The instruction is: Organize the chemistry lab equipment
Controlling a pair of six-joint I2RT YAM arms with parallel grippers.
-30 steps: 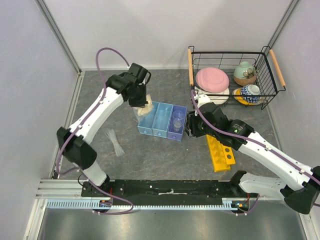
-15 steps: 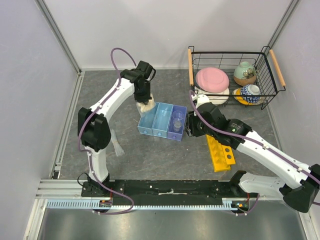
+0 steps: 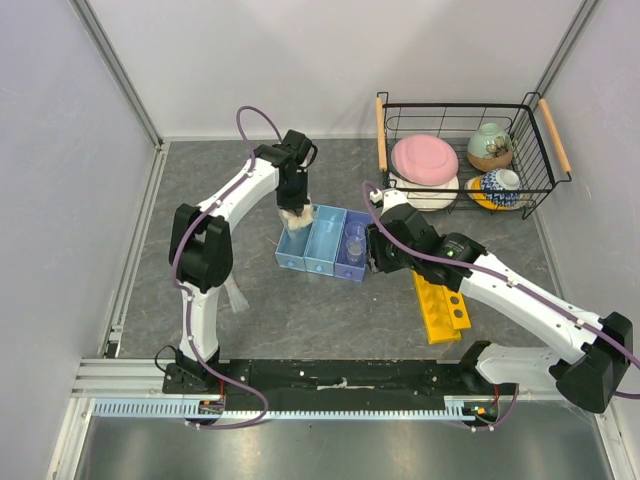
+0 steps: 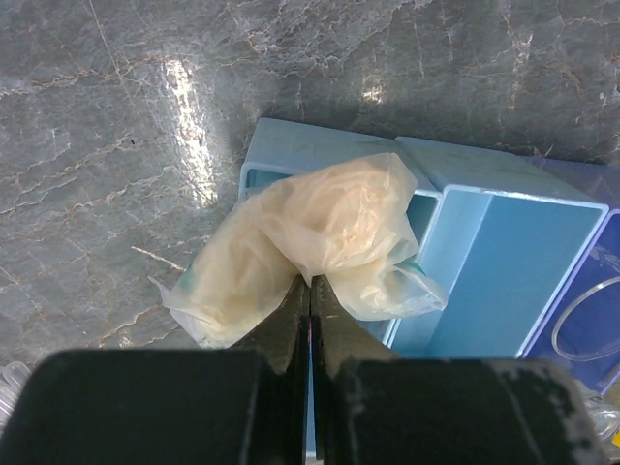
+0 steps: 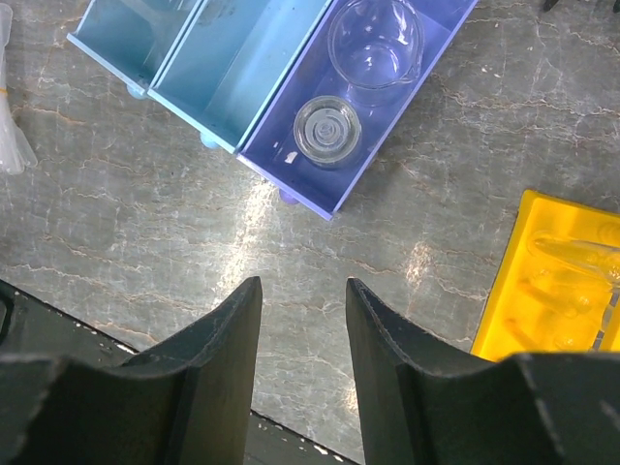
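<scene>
Low at the left of the top view, a bunch of test tubes [image 3: 238,298] lies on the table. The left gripper [image 4: 310,291] is pressed together, pinching the cream lump [image 4: 310,228]. The lump hangs over the outer rim of the left compartment of the tray [image 4: 504,262], partly above the table. In the tray's right, purple compartment sit two beakers, side by side. The right gripper [image 5: 303,291] hovers with fingers spread over bare table just beside that compartment. Further right lies the yellow rack [image 5: 557,291], with a clear tube across its top. In the upper right, the basket [image 3: 455,103] holds a pink plate [image 3: 424,158] and two bowls [image 3: 490,145].
</scene>
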